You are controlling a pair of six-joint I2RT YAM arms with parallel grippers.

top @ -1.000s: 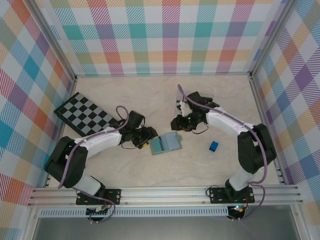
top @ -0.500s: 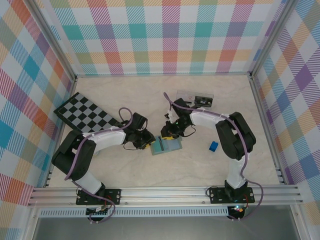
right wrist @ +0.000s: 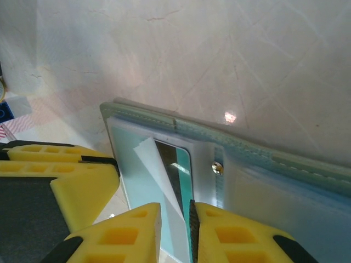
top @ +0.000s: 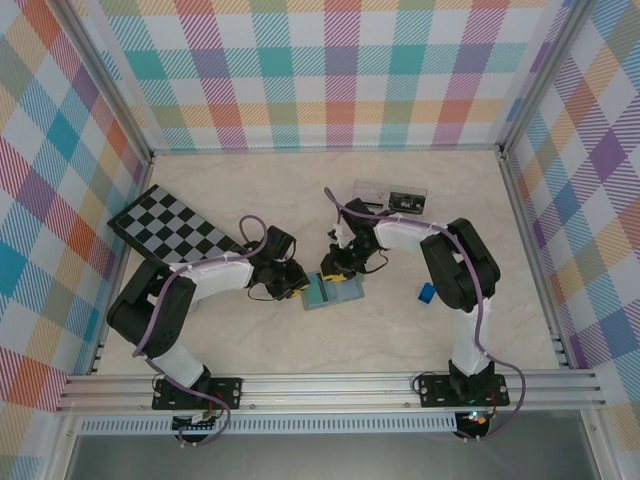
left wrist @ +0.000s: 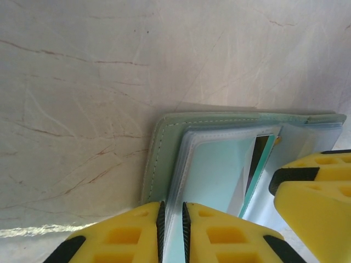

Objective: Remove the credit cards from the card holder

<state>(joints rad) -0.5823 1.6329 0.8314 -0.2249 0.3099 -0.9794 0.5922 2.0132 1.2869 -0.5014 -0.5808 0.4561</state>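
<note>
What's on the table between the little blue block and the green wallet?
Nothing: in the top view, bare table lies between the blue block and the card holder.

I read card holder (left wrist: 159,153) cover as matt stitched leatherette; inner sleeves clear glossy plastic. Peeking credit card (right wrist: 182,164) glossy plastic. My table (left wrist: 82,82) smooth, marble-look, slight sheen. On left gripper (left wrist: 171,230), fingers (left wrist: 120,244) matt yellow plastic.

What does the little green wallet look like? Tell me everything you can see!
The card holder is a small sage-green folding wallet with stitched edges. It lies open and flat on the marbled table. Inside are pale, clear plastic sleeves and a small metal snap. A dark and teal card sits in one sleeve. The left fingers are still part open at a sleeve edge, and the right fingers seem to close on the card.
</note>
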